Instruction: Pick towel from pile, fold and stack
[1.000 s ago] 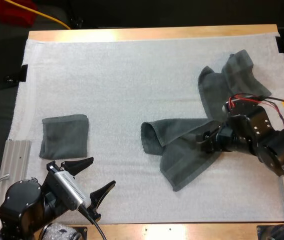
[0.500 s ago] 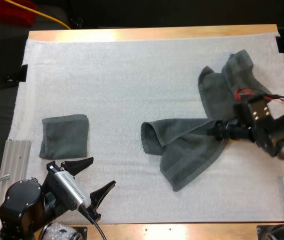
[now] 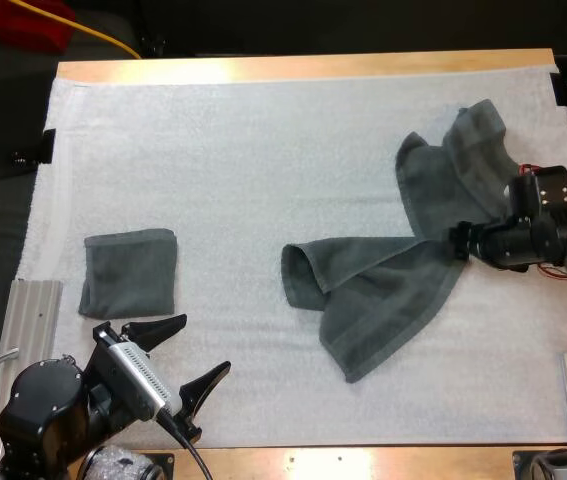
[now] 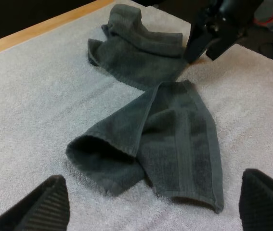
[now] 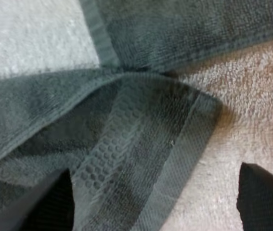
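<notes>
Towels of dark grey-green lie in three places on the white mat (image 3: 263,150) that covers the wooden bench (image 3: 303,67) in the high view: a folded towel (image 3: 130,272) sits flat near the mat's left edge, a long towel (image 3: 383,295) is stretched across the middle with its left end doubled over into a loop, and a crumpled towel (image 3: 463,165) is heaped toward the far right. The long towel and the crumpled towel touch at the right, and the right gripper (image 3: 460,240) is at that meeting point, low over the cloth. The left gripper (image 3: 206,345) hangs over the mat's near side, just beside the folded towel, its fingers spread wide and holding nothing. In the left wrist view that arm's two black fingers (image 4: 35,207) stand far apart and released, with the looped end of the long towel on the mat beyond them and the crumpled towel farther off by the bench's wooden edge; the other arm's gripper shows at the far end of the long towel, where it meets the crumpled one. In the right wrist view the fingers (image 5: 264,197) are apart and unclenched, gripping nothing, and a hemmed corner of the long towel lies on the mat between them, with the edge of the crumpled towel just past it.
</notes>
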Controlling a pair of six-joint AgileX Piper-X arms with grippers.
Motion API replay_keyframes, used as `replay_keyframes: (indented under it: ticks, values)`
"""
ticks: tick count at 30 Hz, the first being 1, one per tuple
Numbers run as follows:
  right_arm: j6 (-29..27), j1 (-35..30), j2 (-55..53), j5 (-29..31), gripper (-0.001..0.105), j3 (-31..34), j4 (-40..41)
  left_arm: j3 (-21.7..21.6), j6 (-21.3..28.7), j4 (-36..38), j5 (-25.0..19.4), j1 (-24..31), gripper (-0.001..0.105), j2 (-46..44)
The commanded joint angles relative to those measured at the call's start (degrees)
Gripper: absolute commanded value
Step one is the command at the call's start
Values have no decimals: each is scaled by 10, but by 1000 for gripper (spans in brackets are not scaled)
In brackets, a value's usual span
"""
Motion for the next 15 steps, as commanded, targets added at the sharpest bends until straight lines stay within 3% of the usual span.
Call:
replay_keyframes:
  ticks: [1, 15]
  values:
    - [-6, -4, 11, -15, 69, 0, -11, -6, -1, -5, 0, -3, 70, 2]
    - [-2, -6, 110, -23, 69, 0, -75, -6, -11, -5, 0, -3, 70, 2]
